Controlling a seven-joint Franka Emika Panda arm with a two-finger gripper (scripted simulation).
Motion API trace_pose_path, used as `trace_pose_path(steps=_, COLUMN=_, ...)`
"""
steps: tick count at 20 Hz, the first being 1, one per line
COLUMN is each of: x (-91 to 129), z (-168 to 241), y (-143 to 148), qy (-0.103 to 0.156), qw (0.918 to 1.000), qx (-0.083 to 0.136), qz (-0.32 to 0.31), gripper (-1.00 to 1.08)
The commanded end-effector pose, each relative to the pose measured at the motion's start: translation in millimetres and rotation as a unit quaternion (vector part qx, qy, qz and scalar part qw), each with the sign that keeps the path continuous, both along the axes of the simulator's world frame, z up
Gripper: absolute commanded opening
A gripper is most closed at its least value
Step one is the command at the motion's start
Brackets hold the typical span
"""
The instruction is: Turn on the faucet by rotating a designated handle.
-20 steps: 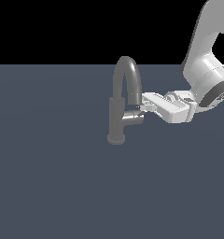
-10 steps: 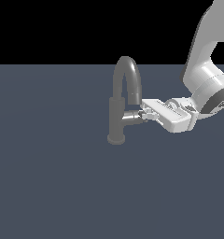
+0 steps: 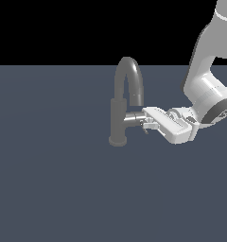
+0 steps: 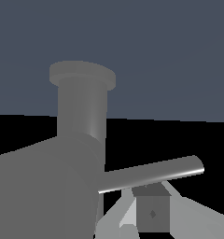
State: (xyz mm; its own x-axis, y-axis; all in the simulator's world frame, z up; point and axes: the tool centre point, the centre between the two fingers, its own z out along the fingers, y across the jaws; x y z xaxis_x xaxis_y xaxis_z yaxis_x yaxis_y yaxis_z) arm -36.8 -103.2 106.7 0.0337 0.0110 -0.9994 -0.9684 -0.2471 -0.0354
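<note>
Flat grey-blue floor is carrying the faucet (image 3: 119,113); the gripper (image 3: 144,124) is meeting the handle (image 3: 134,118) beside its post; grip state cannot be told; next, rotating the lever pin (image 4: 151,173).

Dark slate floor (image 3: 54,189), faucet (image 3: 118,113) standing upright

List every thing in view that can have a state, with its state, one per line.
faucet: upright on its round base, spout arched over; no water visible.
handle: juts sideways from the post, thin lever pin at the gripper.
gripper: at the handle's end; open or shut cannot be told.
</note>
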Motion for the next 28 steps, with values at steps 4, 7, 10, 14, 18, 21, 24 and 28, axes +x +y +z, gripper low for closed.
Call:
trace_pose_path(steps=4, x=6.2, z=-24.8, y=0.6, qy=0.006, qw=1.0, qx=-0.004, qz=-0.005, gripper=-1.0)
trace_pose_path(steps=7, x=9.1, z=-34.9, y=1.0, qy=0.009, qw=0.9999, qx=-0.004, qz=-0.006, gripper=-1.0)
trace_pose_path(steps=10, x=11.9, z=-44.7, y=1.3, qy=0.011, qw=0.9999, qx=-0.004, qz=-0.007, gripper=-1.0)
trace_pose_path(steps=14, x=15.3, z=-57.2, y=1.7, qy=0.015, qw=0.9999, qx=-0.005, qz=-0.008, gripper=-1.0)
trace_pose_path(steps=18, x=21.1, z=-44.4, y=-12.4, qy=0.002, qw=0.9998, qx=-0.01, qz=-0.015, gripper=-1.0)
trace_pose_path(steps=21, x=27.1, z=-47.9, y=-9.2, qy=0.004, qw=0.9999, qx=-0.009, qz=-0.014, gripper=-1.0)
trace_pose_path(steps=24, x=32.9, z=-51.2, y=-6.1, qy=0.006, qw=0.9999, qx=-0.009, qz=-0.013, gripper=-1.0)
trace_pose_path(steps=28, x=40.2, z=-55.4, y=-2.2, qy=0.008, qw=0.9999, qx=-0.008, qz=-0.012, gripper=-1.0)
